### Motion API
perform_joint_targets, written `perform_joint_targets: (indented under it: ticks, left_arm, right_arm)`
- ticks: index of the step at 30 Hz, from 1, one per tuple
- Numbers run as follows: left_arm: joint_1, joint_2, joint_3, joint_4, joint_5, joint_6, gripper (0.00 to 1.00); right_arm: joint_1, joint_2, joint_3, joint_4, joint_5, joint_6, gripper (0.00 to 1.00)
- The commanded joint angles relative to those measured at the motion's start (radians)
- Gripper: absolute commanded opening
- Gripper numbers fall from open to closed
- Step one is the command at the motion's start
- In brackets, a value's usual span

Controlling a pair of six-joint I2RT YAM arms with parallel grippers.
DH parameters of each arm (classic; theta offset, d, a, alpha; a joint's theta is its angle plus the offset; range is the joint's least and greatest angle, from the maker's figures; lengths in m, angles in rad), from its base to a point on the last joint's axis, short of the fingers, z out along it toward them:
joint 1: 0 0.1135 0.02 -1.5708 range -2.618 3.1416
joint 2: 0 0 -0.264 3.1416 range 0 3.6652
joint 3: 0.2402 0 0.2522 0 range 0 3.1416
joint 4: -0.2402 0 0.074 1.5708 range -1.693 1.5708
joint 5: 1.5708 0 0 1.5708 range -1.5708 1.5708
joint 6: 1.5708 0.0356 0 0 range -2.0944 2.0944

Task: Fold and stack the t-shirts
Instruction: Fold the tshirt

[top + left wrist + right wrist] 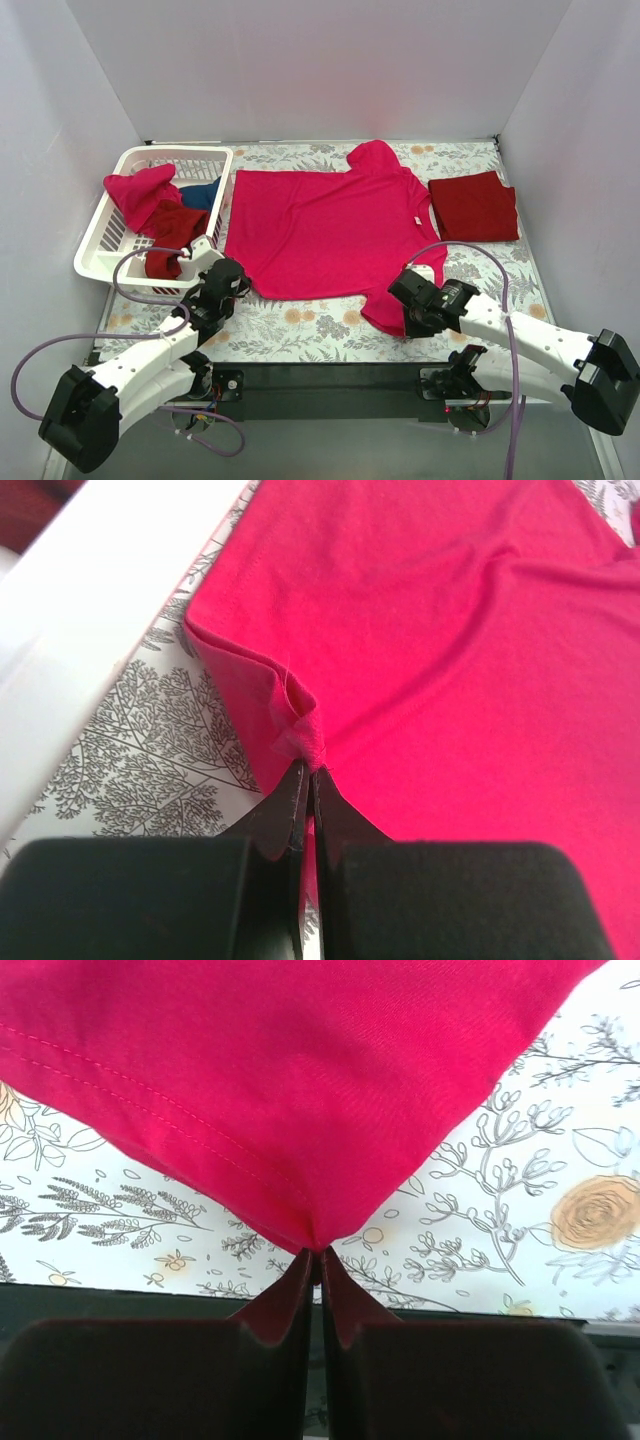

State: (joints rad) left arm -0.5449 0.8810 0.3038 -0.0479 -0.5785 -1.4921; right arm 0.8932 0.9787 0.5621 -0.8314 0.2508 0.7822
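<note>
A bright pink-red t-shirt point(325, 228) lies spread flat on the floral table cover. My left gripper point(238, 280) is shut on its near left hem corner point(300, 738), where the cloth bunches at the fingertips. My right gripper point(412, 318) is shut on the tip of the near right sleeve point(316, 1230). A folded dark maroon-red t-shirt point(474, 206) lies at the right, beside the spread one. In the white basket point(100, 255) at the left sit another pink-red t-shirt point(140, 192), a maroon one point(172, 232) and a blue one point(203, 193).
The basket's white rim point(90, 610) runs close along the left of my left gripper. The table's dark front edge point(120, 1305) lies just beneath my right gripper. White walls enclose the back and both sides.
</note>
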Motion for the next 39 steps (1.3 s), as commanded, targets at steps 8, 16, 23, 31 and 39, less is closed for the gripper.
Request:
perform_joint_targets:
  ticks: [8,16,23,31,39]
  left_arm:
    - [0.008,-0.079,0.009,-0.084,0.072,0.0,0.0]
    - [0.025,-0.085,0.02,-0.101,0.074,-0.002,0.0]
    - [0.085,0.015,0.073,-0.064,0.088,0.033,0.0]
    - [0.123,0.073,0.13,0.026,0.131,0.075,0.0]
    - [0.14,0.182,0.208,0.091,0.126,0.107,0.0]
  right_arm:
    - [0.116,0.041,0.162,-0.277,0.093,0.11,0.01]
    - [0.13,0.049,0.268,-0.288,0.269,0.135,0.01]
    - [0.115,0.147,0.372,-0.223,0.478,0.059,0.01]
    - [-0.109,0.172,0.352,0.148,0.46,-0.253,0.01]
    - [-0.293,0.336,0.484,0.42,0.337,-0.517,0.01]
